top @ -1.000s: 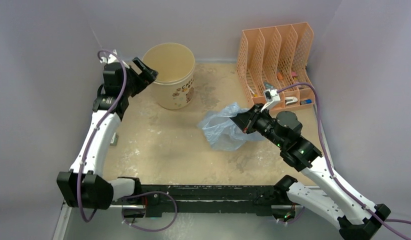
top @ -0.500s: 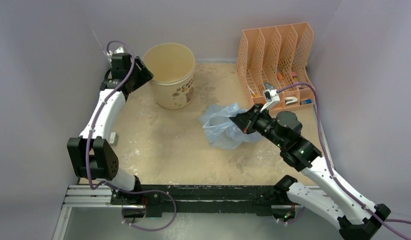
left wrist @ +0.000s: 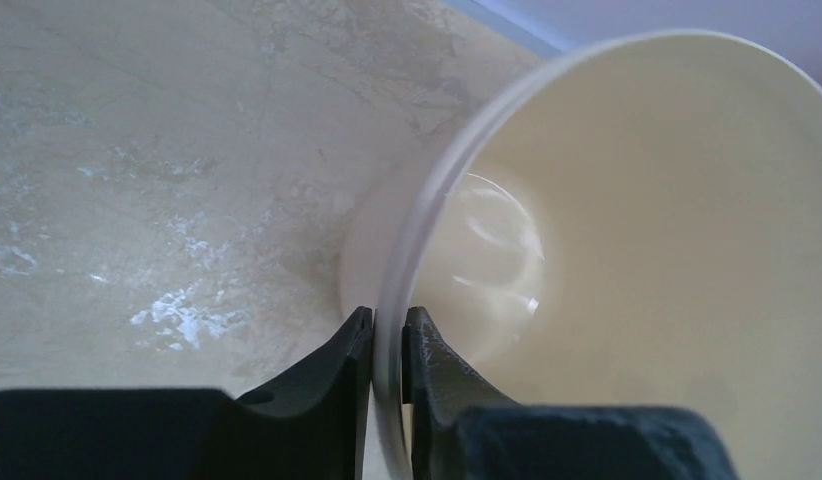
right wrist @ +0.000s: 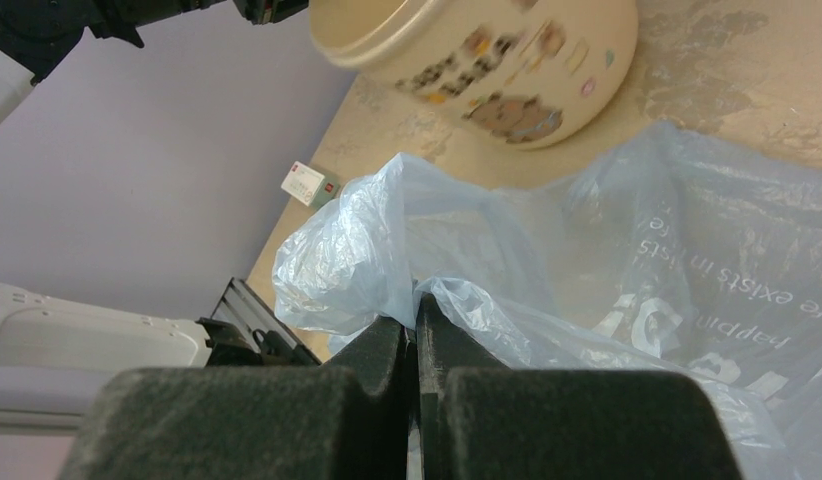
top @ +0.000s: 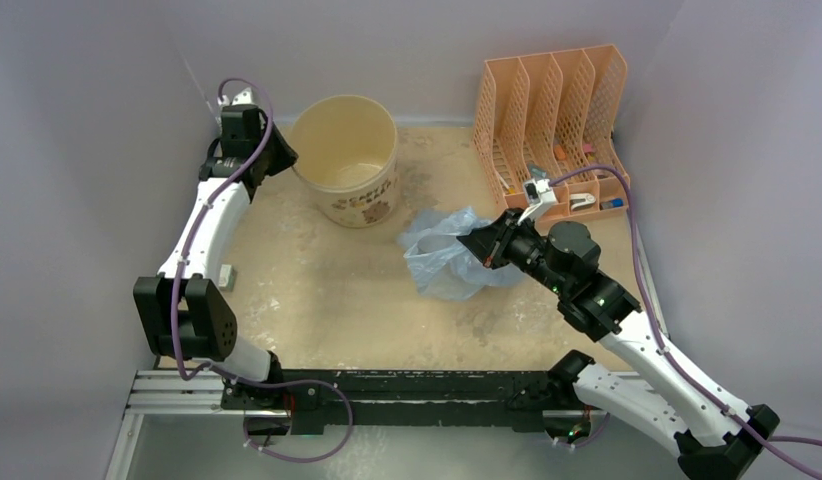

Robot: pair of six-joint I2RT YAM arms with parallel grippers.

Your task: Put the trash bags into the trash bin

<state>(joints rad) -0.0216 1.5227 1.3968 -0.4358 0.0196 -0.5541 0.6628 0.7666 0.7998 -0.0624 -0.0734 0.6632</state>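
The cream trash bin stands at the back left of the table, tilted toward the right. My left gripper is shut on its left rim. The left wrist view shows one finger outside and one inside the trash bin's rim, pinching the wall at my left gripper. The pale-blue trash bag lies crumpled in the middle of the table. My right gripper is shut on a fold of it. In the right wrist view the trash bag bunches over my right gripper, with the trash bin beyond.
An orange mesh file organizer with small items stands at the back right. A small white box lies by the left arm. Purple walls enclose the table on three sides.
My left gripper has closed on the bin's left rim, and the bin has tipped and shifted slightly right. The right gripper holds the bag as before.
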